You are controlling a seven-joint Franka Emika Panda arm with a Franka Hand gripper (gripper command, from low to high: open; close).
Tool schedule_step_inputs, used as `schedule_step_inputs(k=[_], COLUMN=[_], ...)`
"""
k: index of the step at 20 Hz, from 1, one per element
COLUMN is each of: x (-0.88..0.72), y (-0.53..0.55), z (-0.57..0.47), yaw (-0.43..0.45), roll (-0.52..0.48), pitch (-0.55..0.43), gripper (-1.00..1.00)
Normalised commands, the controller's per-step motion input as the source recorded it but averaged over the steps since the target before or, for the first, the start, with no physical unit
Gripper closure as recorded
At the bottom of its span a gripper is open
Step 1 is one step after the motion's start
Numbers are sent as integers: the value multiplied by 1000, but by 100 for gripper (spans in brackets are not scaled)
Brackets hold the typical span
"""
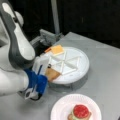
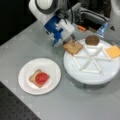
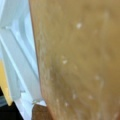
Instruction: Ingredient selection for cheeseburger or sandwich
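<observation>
My gripper [image 1: 48,68] [image 2: 72,41] is at the near rim of the white segmented tray [image 1: 82,70] [image 2: 87,77], open around a tan-brown bread square [image 1: 52,74] [image 2: 73,47] that hangs tilted over the tray's edge. That bread [image 3: 80,60] fills most of the wrist view. An orange cheese square [image 1: 57,50] [image 2: 113,51] lies in a tray segment, and a dark-brown patty [image 2: 92,40] in another. On the white paper plate [image 1: 62,107] [image 2: 52,70] sits the sandwich [image 1: 80,113] [image 2: 39,78]: bread at the bottom, a green edge, red tomato on top.
The arm's white and grey body [image 1: 17,47] fills a front view's left. Metal framing and a small orange part [image 2: 81,28] stand behind the tray. Grey tabletop [image 2: 62,105] surrounds plate and tray.
</observation>
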Motion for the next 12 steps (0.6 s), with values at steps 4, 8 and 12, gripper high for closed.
schedule_step_inputs(k=[4, 8, 12], x=[203, 192, 176], y=[-163, -140, -131], z=[-61, -73, -76], yaw=[103, 102, 102], roll=[105, 95, 93], pitch=[-32, -35, -33], gripper=[100, 100, 100])
